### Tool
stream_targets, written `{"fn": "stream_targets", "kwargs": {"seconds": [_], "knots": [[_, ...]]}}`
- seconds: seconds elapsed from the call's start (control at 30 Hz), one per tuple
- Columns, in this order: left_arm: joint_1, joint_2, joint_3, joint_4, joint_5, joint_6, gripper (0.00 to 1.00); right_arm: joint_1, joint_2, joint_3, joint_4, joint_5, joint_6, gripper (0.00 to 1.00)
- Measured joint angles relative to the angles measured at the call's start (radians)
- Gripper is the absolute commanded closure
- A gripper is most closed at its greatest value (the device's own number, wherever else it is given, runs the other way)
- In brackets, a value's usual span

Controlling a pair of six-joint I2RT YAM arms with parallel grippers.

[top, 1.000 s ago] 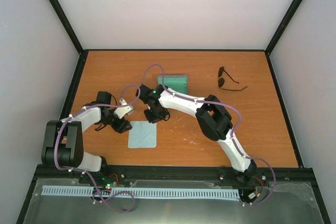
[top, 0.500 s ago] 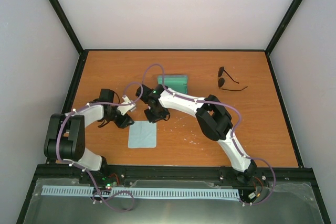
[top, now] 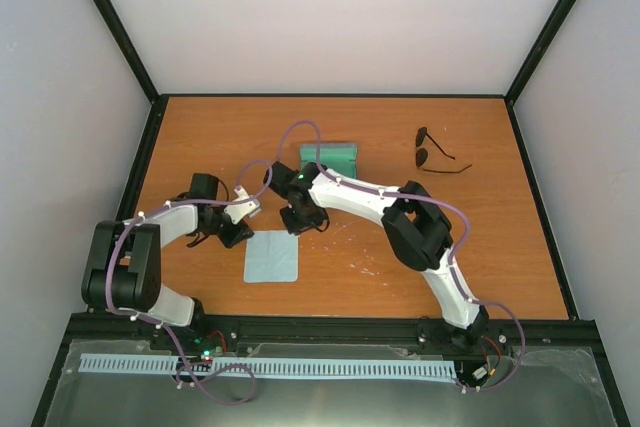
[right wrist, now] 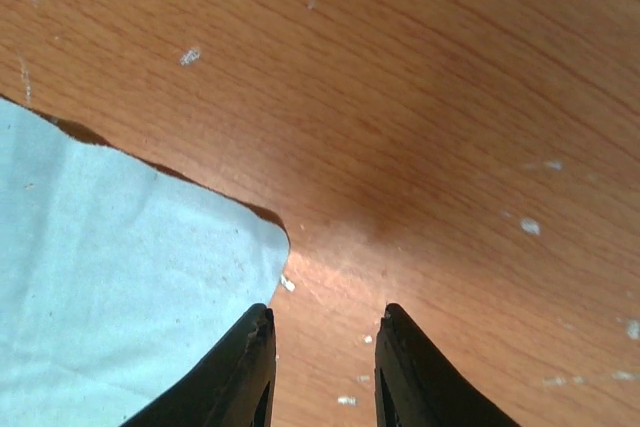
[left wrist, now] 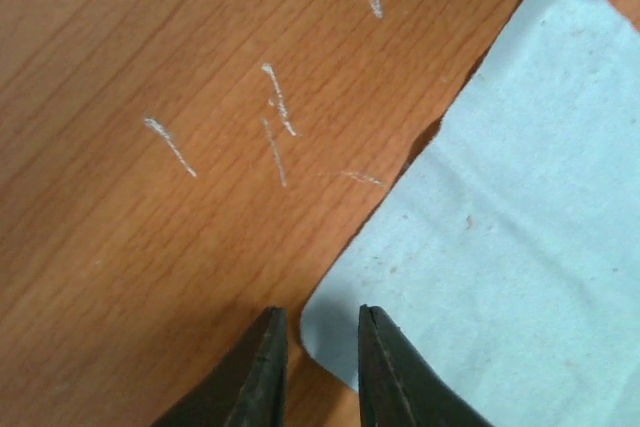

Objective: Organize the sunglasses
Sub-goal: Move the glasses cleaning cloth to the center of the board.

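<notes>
The sunglasses (top: 436,153), thin black frame with dark lenses, lie unfolded at the far right of the table, away from both arms. My left gripper (top: 240,231) sits low at the far-left corner of the light-blue cloth (top: 272,256). In the left wrist view the left gripper (left wrist: 317,312) is open by a narrow gap, with the corner of the cloth (left wrist: 500,247) lying flat between its tips. My right gripper (top: 300,222) hovers at the cloth's far-right corner. In the right wrist view the right gripper (right wrist: 325,309) is open over bare wood, with the cloth (right wrist: 110,267) beside its left finger.
The open case (top: 330,159), green inside, lies at the middle back of the table, just behind the right wrist. The wooden table (top: 500,247) is ringed by a black frame and pale walls.
The left arm has slid toward the cloth's corner and its jaws have narrowed around it. The right gripper has opened a little and shifted slightly away from the cloth.
</notes>
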Motion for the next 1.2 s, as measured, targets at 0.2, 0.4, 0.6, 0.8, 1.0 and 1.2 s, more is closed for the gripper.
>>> {"fn": "stream_targets", "kwargs": {"seconds": [0.2,0.4,0.6,0.8,1.0,1.2], "knots": [[-0.003,-0.016,-0.02,-0.022,0.024,-0.002,0.99,-0.01,-0.086,-0.076,0.053,0.0,0.022,0.65],[-0.003,-0.023,-0.023,-0.035,0.032,-0.006,1.0,-0.013,-0.196,-0.218,0.184,-0.023,0.04,0.57],[-0.005,-0.032,-0.024,-0.04,0.024,-0.022,1.0,-0.006,-0.22,-0.29,0.268,-0.061,0.023,0.57],[-0.007,-0.055,-0.024,-0.043,-0.009,-0.044,1.0,0.014,-0.188,-0.271,0.282,-0.059,-0.023,0.59],[-0.007,-0.064,-0.024,-0.042,-0.014,-0.055,0.99,0.017,-0.123,-0.233,0.269,-0.056,-0.045,0.6],[-0.007,-0.067,-0.024,-0.038,-0.009,-0.057,1.0,0.017,-0.071,-0.188,0.263,-0.053,-0.06,0.65]]}}
